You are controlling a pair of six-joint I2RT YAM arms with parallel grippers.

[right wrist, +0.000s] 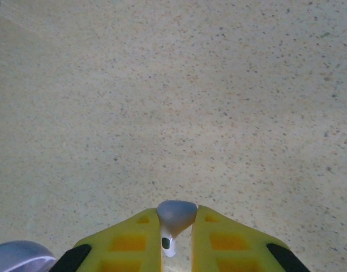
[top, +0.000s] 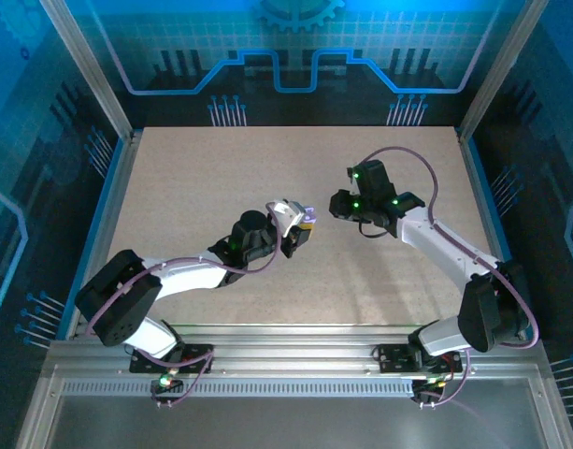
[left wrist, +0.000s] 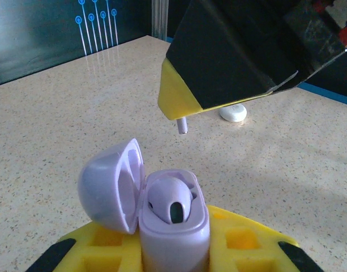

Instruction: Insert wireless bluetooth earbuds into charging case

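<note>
The lavender charging case stands upright with its lid swung open to the left, and my left gripper is shut on its body. One earbud sits in the case. In the top view the case is above mid-table at the tip of the left gripper. My right gripper is shut on a second earbud, bulb up and stem down. From the left wrist view that gripper's yellow fingertip hangs above and just behind the case, the stem poking out below.
A small white oval piece lies on the speckled table beyond the right gripper. The case's lid edges into the bottom-left corner of the right wrist view. Aluminium posts and blue walls frame the table.
</note>
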